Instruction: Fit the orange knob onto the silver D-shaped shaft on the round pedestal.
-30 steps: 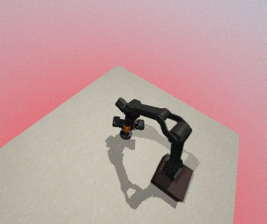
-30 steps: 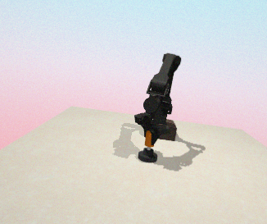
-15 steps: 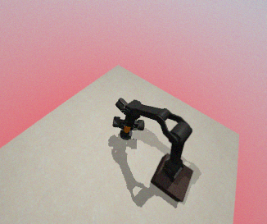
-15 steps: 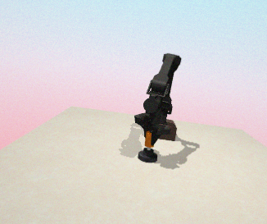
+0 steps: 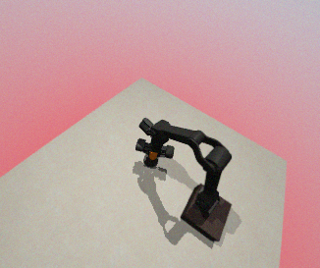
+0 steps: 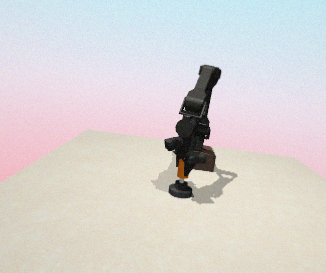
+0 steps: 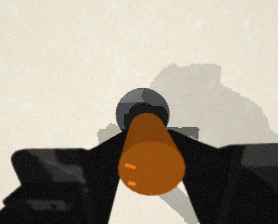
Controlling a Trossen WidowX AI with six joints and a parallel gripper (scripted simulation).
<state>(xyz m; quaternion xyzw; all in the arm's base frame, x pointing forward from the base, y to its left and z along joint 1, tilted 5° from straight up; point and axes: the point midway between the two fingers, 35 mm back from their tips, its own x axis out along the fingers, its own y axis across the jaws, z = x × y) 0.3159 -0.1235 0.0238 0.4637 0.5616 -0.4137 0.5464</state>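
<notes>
The orange knob is upright between the fingers of my gripper, which is shut on it. The round dark pedestal stands on the table directly below. In the exterior view a short piece of the silver shaft shows between the knob's lower end and the pedestal. Whether the knob touches the shaft's tip I cannot tell. The knob's hole and the shaft's flat side are hidden; the wrist view shows the knob's top and side covering the shaft.
The arm's base stands on the pale table, behind the pedestal in the exterior view. The arm reaches over from it. Shadows of the arm and gripper fall around the pedestal.
</notes>
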